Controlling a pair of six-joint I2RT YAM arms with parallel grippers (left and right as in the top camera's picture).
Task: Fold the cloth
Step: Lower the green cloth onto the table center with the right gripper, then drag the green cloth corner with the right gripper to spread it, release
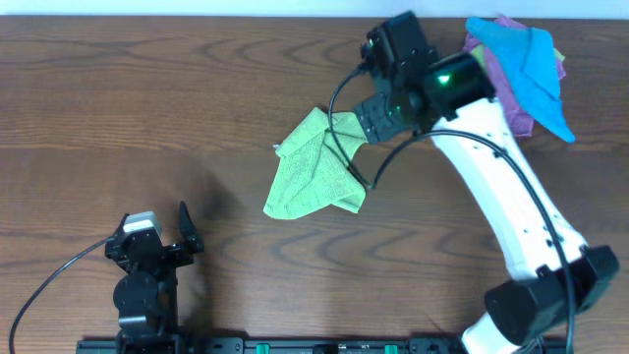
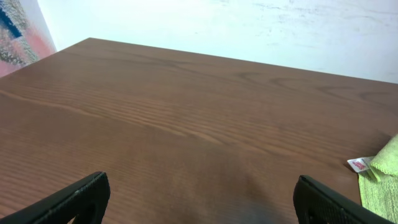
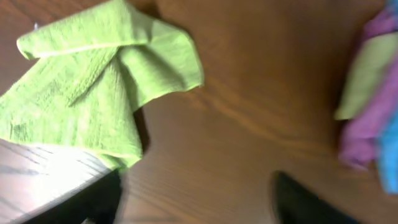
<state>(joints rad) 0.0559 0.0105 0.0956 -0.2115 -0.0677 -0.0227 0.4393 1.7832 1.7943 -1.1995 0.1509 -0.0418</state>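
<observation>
Cloth (image 1: 313, 172) lies rumpled on the table (image 1: 147, 98), a little right of centre, one flap doubled over itself and not flat. Its long axis runs on a diagonal, from the far-right corner under the right arm's wrist down to a near-left corner. A small white tag (image 2: 359, 165) shows at the left edge. Right gripper (image 3: 196, 186) hangs over bare wood just beside that far-right corner. Its fingers are spread apart with nothing between them, and in the wrist view the cloth sits up and to the left of the fingers, not touching them. Left gripper (image 2: 202, 186) hangs well above the near edge of the table, well apart from the cloth. Its fingers are also wide apart and empty, and only a sliver of the cloth and its tag shows at the right margin of its view. A pile of other cloths (image 1: 521, 69), blue and purple, lies at the far right, behind the right arm and clear of the green one. Judgement: the right arm is much the nearer, and the nearest corner lies to its left and slightly toward the robot, so a short shift that way should bring the fingers over the edge. A tidy fold likely needs the doubled flap spread out first. The near-left corner is the left arm's natural share, though it is a long reach away.
</observation>
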